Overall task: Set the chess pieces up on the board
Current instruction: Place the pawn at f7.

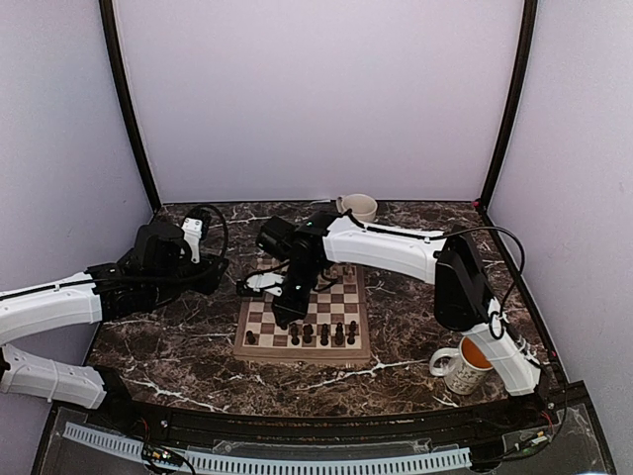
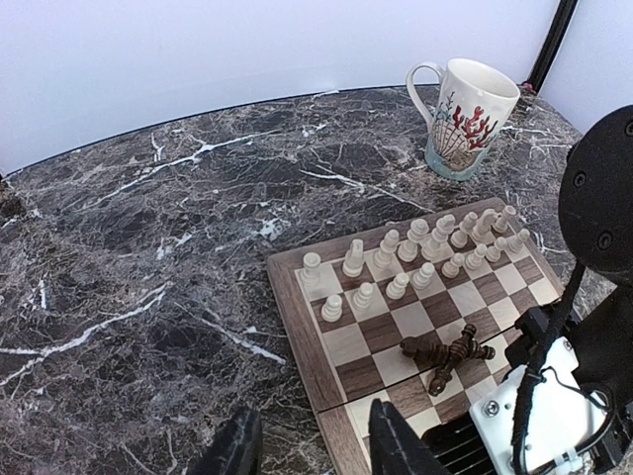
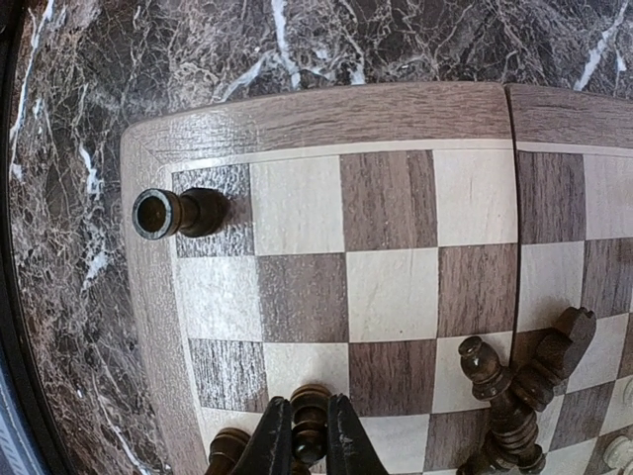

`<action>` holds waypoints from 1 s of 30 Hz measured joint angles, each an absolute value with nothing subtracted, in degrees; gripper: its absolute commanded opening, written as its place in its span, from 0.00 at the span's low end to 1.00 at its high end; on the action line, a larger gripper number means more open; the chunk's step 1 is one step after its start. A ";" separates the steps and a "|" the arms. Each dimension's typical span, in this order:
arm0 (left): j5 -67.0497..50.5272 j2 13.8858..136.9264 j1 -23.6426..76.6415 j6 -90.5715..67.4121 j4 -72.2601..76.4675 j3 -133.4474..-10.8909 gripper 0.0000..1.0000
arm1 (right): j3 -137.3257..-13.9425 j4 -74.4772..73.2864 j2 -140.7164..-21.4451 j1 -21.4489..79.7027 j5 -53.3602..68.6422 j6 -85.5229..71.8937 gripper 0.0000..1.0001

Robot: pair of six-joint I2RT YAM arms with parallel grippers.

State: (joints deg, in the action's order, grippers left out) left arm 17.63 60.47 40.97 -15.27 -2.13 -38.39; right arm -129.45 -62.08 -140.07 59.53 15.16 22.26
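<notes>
**board**: square thick wooden chessboard (image 1: 259, 346), tan and brown checks, pale border. it lies on the dark marble tabletop (image 1: 178, 346) and is the landmark for every entry below.

**cream-white turned pieces** (image 2: 415, 247): two upright rows along the board's far edge.

**dark brown-black turned pieces** (image 1: 324, 334): several stand upright in the board's near rows.
- a rook-like dark piece (image 3: 178, 213) stands on the near left corner square.
- a toppled heap of dark pieces (image 2: 450, 351) lies on its side near the board's middle.

**right gripper** (image 3: 308, 416): over the board's near left part, jaws clamped on one small dark piece (image 3: 310, 398) held upright. whether its base touches the board cannot be told.

**left gripper** (image 2: 312, 445): just off the board's left edge, fingers apart, nothing between them.

**white mug with red coral print** (image 2: 470, 119): beyond the board's far edge.

**white mug with orange interior** (image 1: 463, 366): right of the board.

**step in hand**: judged to be seating the held dark piece on a near-row square.

**next move**: calls for setting it down centred and upright, then parting the jaws without nudging the neighbouring dark piece (image 3: 227, 450) just beside it. the toppled heap remains to be sorted.
</notes>
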 measured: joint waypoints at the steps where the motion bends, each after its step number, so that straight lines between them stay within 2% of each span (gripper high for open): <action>1: 17.63 60.53 40.97 -15.29 -2.11 -38.39 0.39 | -129.58 -62.08 -140.09 59.53 15.16 22.26 0.12; 12: 17.56 60.82 40.97 -15.46 -1.87 -38.39 0.39 | -130.89 -62.37 -141.36 59.59 15.73 22.26 0.14; 23: 17.52 61.30 40.97 -15.46 -1.80 -38.39 0.39 | -131.02 -62.89 -141.62 59.61 16.23 22.37 0.24; 30: 17.17 61.93 40.97 -15.46 -1.80 -38.39 0.39 | -131.02 -62.92 -141.62 59.61 16.45 22.39 0.23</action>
State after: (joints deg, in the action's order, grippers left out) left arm 17.17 61.93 40.97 -15.46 -1.80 -38.39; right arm -131.02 -62.92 -141.62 59.61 16.45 22.39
